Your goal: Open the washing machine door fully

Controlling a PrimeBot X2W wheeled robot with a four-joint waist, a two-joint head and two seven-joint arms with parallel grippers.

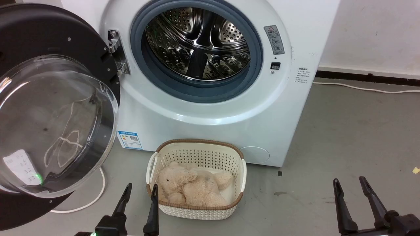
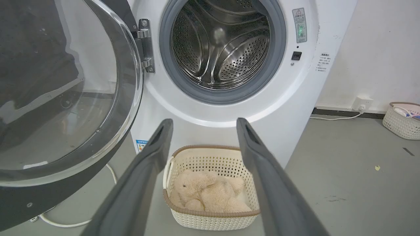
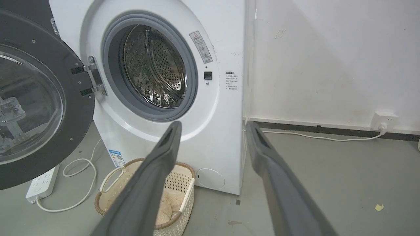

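We see soft, even indoor light; shadows on the grey floor (image 1: 344, 131) are faint. Highlights glint inside the steel drum (image 1: 197, 42), and pale reflections streak the glass of the washing machine door (image 1: 55, 124). Both wrist views bow straight lines near their edges, and up close the fingers (image 2: 141, 183) of the left gripper (image 2: 203, 122) look soft.

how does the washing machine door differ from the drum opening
The washing machine door is black-framed with a bulging clear glass centre; the drum opening is grey-rimmed with perforated steel inside. The door hangs swung out to the left on its hinge; the drum opening sits fixed in the white washing machine. Both are round.
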